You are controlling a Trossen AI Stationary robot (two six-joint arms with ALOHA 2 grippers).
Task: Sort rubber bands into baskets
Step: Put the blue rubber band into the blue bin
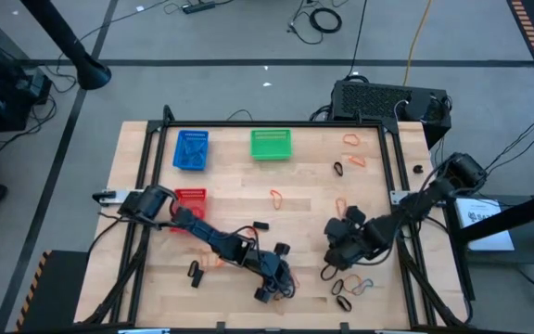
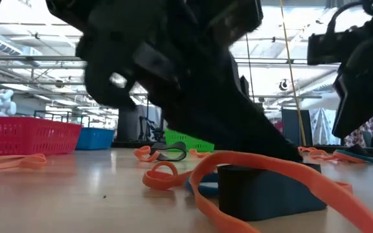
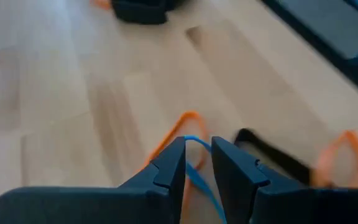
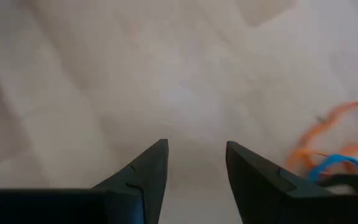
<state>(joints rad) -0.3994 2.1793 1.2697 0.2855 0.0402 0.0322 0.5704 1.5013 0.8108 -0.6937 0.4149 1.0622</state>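
Orange, blue and black rubber bands lie scattered on the wooden table [image 1: 248,186]. The blue basket [image 1: 191,149] and the green basket [image 1: 271,144] stand at the far side. The red basket [image 1: 190,198] stands at the left, partly under my left arm. My left gripper [image 1: 272,288] is low near the front edge. It is open, with a blue band [image 3: 194,142] showing in the gap between its fingers [image 3: 197,146] and an orange band [image 3: 182,121] just beyond. My right gripper [image 1: 336,258] hangs open over bare wood [image 4: 194,146], with orange and blue bands [image 4: 328,155] off to one side. My left gripper has its two fingers on either side of the blue band [image 3: 199,180], slanting down from the table's left. I cannot tell whether they touch the band, which lies slack on the wood.
More bands lie at the far right [image 1: 352,141], mid-table [image 1: 276,196] and the near right [image 1: 344,295]. A black box [image 1: 387,100] and cables sit beyond the far edge. In the low view an orange band [image 2: 290,171] lies over a dark block [image 2: 264,188].
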